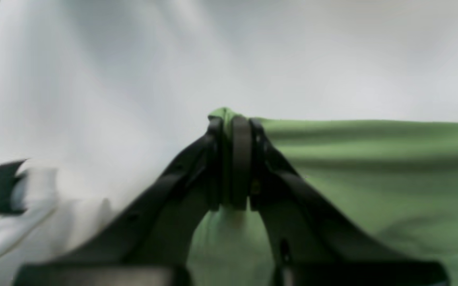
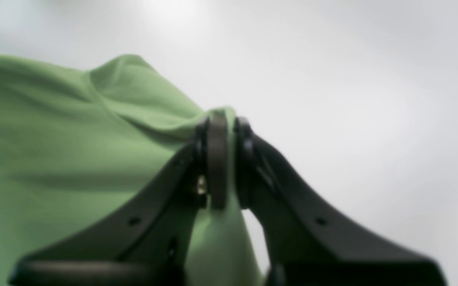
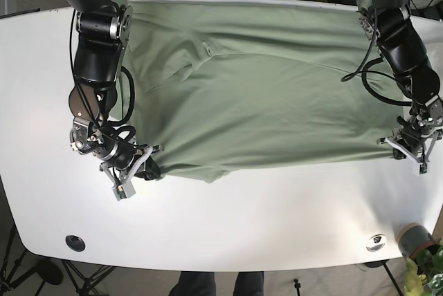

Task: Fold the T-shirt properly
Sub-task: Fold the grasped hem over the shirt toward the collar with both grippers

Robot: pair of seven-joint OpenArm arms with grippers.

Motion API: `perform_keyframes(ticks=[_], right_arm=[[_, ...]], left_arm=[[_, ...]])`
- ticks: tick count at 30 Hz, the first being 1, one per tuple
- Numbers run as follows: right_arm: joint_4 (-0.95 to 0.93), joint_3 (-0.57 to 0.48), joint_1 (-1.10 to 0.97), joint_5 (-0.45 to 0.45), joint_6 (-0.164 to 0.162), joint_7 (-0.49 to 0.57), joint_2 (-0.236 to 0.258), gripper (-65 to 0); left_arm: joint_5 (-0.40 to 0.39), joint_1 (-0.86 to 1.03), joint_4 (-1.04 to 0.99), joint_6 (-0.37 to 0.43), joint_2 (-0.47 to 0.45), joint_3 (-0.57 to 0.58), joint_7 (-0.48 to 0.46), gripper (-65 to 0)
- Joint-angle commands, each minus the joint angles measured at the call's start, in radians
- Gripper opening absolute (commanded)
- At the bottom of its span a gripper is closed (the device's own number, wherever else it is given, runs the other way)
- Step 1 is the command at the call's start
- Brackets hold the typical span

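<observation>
You have the green T-shirt (image 3: pixel 270 95) spread wide over the white table (image 3: pixel 228 220), reaching from the far edge to about the middle, its lower hem running roughly level between the two arms. Folds and a raised crease show in the cloth toward the far left corner of the table.

Your left gripper (image 1: pixel 235 159) has its fingers pressed together on a bunched bit of green cloth — the left wrist view shows the fabric poking up above the tips. In the base view it sits at the shirt's corner by the table's right edge (image 3: pixel 408 145).

Your right gripper (image 2: pixel 224 159) is pinching the shirt too, with cloth squeezed between its black fingers and draping away over the table. In the base view it holds the hem corner near the left edge (image 3: pixel 147 167).

Near the front right corner a small pot (image 3: pixel 416 239) with a green plant (image 3: pixel 428 268) stands just off the table. Two round fittings — one dark (image 3: pixel 75 243), one silvery (image 3: pixel 376 242) — sit in the tabletop along the front edge. Cables and dark gear lie beyond the far edge.
</observation>
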Motion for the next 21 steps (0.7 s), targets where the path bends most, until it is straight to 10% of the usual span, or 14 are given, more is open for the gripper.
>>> perform_keyframes(ticks=[1,21], right_arm=[[0.083,0.001,0.023,0.018,0.004,-0.011,0.007,-63.7],[0.557,0.009,-0.185,0.027,0.004,-0.22,0.008,-63.7]], left_arm=[[-0.005,-0.025,0.054,-0.036,-0.025,-0.015,0.01,-65.0],[-0.003,0.169,0.502,-0.112,0.067,-0.026,0.22,-65.0]])
